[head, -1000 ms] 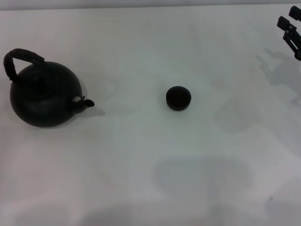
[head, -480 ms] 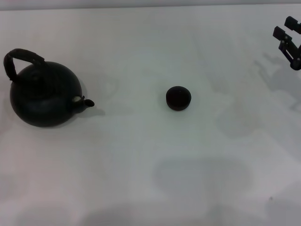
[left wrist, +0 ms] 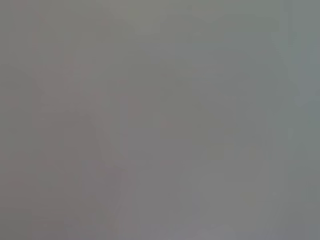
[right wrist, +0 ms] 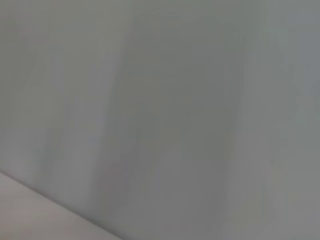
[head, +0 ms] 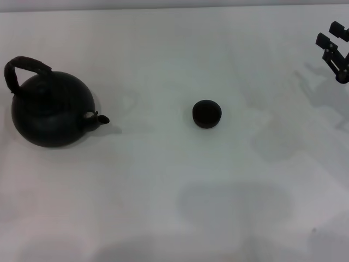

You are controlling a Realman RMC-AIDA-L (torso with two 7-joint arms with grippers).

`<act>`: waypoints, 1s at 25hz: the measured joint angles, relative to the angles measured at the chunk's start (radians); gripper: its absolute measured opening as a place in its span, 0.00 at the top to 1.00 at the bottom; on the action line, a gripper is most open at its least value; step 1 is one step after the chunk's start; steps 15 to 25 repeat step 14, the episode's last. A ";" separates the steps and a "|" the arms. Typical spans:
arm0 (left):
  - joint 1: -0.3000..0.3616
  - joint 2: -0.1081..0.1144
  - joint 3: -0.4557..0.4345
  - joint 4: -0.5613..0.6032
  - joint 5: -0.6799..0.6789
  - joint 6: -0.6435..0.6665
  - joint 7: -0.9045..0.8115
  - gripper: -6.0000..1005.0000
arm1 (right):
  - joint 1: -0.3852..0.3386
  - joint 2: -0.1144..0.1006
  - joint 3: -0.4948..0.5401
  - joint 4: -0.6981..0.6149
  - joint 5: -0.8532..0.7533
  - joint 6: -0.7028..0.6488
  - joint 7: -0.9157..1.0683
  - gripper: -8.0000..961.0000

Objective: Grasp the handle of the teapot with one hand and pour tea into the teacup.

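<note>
Head view: teapot (head: 52, 112) is sitting upright at left on the white counter (head: 163, 180), handle (head: 22, 68) arching over top, spout pointing toward teacup (head: 207, 114), well apart near centre. Right gripper (head: 334, 35) is hanging at far right edge w/ fingers (head: 323, 39) mostly closed, holding nothing. Wrist views: both showing only blank grey surface.

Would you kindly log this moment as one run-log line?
stage: pre-grasp | teapot: on table, untouched, spout toward teacup | handle: free | right gripper: mostly closed, far right edge | left gripper: out of view
</note>
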 joint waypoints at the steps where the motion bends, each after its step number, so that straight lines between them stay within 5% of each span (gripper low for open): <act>1: -0.003 0.000 0.000 -0.007 -0.010 -0.001 0.003 0.13 | 0.001 0.000 0.000 0.000 0.000 0.000 0.000 0.66; 25: -0.049 0.000 -0.003 -0.075 -0.117 -0.027 0.026 0.13 | 0.003 -0.002 0.003 0.000 0.022 -0.004 -0.010 0.66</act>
